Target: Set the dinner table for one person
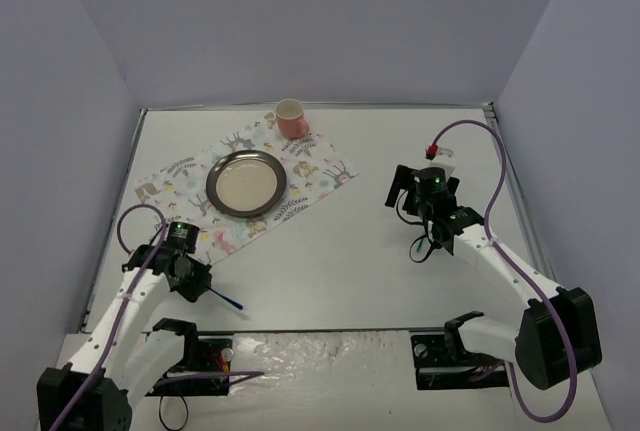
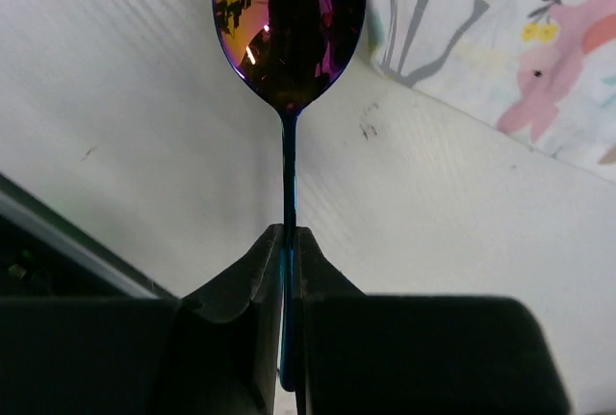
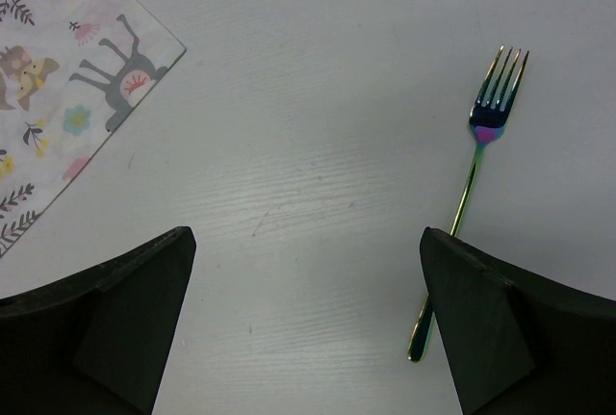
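Your left gripper [image 2: 289, 242] pinches the spoon [image 2: 289, 20] by its thin handle beside the placemat [image 2: 500, 68]; it could swivel or slip as you lift. Your right gripper [image 3: 303, 242] is spread wide.

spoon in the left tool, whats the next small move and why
Probably lift the spoon slightly and carry it toward the placemat. The left tool is shut on its handle, its bowl is near the placemat's edge, and the plate already sits on the placemat with bare cloth beside it.
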Robot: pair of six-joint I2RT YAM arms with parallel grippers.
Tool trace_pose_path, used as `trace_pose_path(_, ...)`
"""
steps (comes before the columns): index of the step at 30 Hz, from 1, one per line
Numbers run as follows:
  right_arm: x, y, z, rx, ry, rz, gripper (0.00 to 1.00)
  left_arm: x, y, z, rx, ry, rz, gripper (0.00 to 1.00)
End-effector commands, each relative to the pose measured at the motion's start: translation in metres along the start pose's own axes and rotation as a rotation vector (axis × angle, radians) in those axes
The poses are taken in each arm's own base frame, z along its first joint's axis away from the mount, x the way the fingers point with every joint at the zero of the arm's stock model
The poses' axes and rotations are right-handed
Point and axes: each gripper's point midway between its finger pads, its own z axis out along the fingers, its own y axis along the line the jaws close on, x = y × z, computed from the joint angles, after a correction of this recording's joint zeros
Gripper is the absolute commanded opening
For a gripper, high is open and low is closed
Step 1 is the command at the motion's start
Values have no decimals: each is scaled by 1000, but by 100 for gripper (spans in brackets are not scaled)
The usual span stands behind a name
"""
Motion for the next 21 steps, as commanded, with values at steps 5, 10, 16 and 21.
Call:
trace_pose_path(5, -34, 19, -10, -62, -103, 30, 100, -24, -14, -80, 117, -85, 12, 0)
trace_pose_path(10, -41, 24, -14, -83, -118, 26, 100, -42, -51, -102, 181, -134, 103, 0)
trace_pose_path(16, -44, 29, -18, -111, -122, 23, 100, -55, -138, -123, 294, -188, 186, 0)
trace_pose_path(21, -41, 36, -19, -145, -95, 31, 100, -50, -223, -127, 357, -202, 291, 0)
